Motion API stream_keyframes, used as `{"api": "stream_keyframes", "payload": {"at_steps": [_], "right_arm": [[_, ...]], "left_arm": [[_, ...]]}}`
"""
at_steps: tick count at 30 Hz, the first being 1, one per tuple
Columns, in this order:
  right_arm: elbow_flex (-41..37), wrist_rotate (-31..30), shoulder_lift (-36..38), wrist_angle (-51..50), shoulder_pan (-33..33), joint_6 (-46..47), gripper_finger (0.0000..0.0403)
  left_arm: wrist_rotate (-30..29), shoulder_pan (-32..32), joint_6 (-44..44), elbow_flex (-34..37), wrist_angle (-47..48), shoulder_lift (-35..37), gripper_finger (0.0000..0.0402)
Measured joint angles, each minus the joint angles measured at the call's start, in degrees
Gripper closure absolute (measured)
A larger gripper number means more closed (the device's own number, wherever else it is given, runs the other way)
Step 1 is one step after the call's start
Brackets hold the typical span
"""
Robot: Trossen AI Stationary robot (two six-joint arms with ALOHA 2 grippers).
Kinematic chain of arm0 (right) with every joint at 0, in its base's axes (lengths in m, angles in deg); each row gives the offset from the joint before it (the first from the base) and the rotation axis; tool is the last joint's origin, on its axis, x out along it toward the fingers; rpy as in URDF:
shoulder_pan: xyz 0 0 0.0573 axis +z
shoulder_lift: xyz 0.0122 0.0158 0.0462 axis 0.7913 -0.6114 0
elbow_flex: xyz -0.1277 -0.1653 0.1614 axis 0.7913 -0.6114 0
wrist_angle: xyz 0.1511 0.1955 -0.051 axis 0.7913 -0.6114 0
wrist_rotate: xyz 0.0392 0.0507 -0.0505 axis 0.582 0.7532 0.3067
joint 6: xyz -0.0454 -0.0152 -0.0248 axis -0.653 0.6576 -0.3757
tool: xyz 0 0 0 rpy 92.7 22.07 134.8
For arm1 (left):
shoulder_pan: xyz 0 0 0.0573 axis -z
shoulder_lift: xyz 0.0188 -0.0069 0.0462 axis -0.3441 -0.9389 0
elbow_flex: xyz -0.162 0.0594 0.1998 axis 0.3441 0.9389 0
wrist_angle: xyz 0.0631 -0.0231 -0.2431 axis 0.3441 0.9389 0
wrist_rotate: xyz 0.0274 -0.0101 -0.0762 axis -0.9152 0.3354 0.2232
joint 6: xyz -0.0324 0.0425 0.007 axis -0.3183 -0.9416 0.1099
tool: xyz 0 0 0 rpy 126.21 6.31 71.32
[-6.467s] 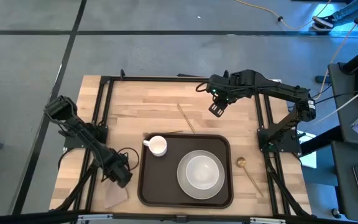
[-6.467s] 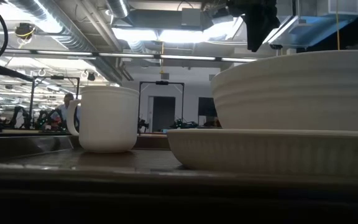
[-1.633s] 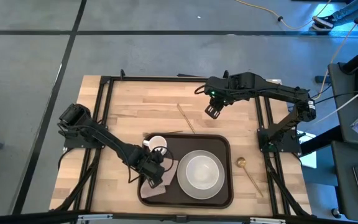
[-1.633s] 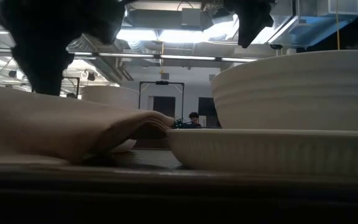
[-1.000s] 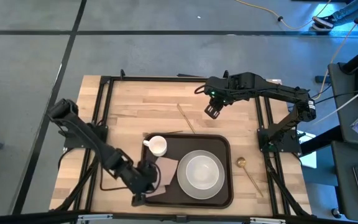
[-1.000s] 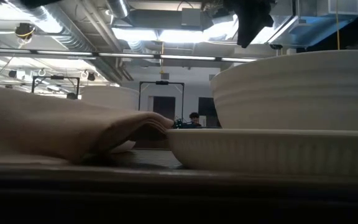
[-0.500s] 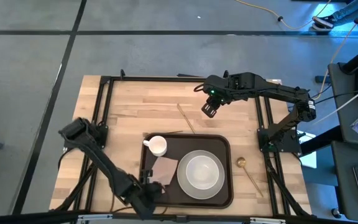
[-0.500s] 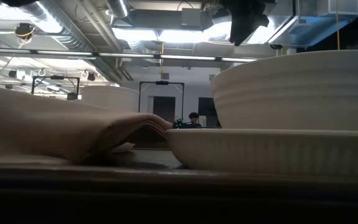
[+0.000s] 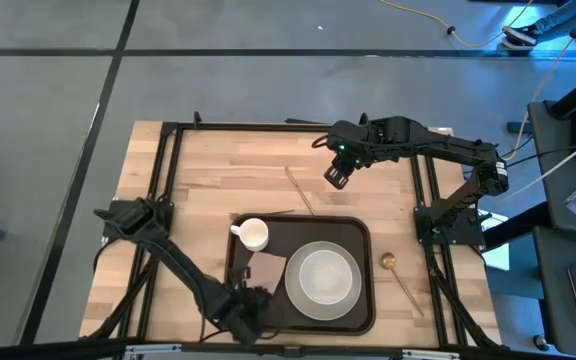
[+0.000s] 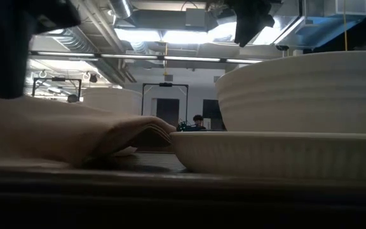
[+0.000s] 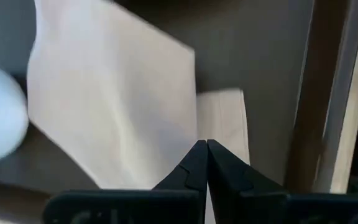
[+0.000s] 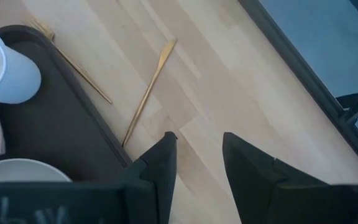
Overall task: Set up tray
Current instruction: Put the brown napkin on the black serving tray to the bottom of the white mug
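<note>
the high view looks straight down on the whole table [image 9: 208,170] from well above. the low view sits at tray level, right against the plate [image 10: 278,156], facing level into the room. the left wrist view looks closely down at the napkin [image 11: 117,118]. the right wrist view looks down on the tray [image 12: 61,134], which the high view shares.

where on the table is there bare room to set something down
Bare wood lies left of the tray, between it and the left frame rail, and along the far edge behind the knife. The right strip holds a spoon. The tray is crowded: mug, napkin, bowl on plate.
</note>
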Motion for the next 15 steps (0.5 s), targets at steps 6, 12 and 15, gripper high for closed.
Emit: {"api": "stream_keyframes", "payload": {"at_steps": [6,12,15], "right_arm": [[0.00,0.01,0.00,-0.06,0.26,-0.91,0.0271],[0.00,0.00,0.00,-0.09,0.26,-1.21,0.0271],[0.00,0.00,0.00,-0.11,0.26,-2.17,0.0271]], "left_arm": [[3.08,-1.45,-3.32,0.00,-0.90,0.00,0.0401],[5.80,-0.95,-6.61,0.00,-2.45,0.00,0.0400],[5.62,-0.74,-6.38,0.00,-1.83,-0.79,0.0400]]}}
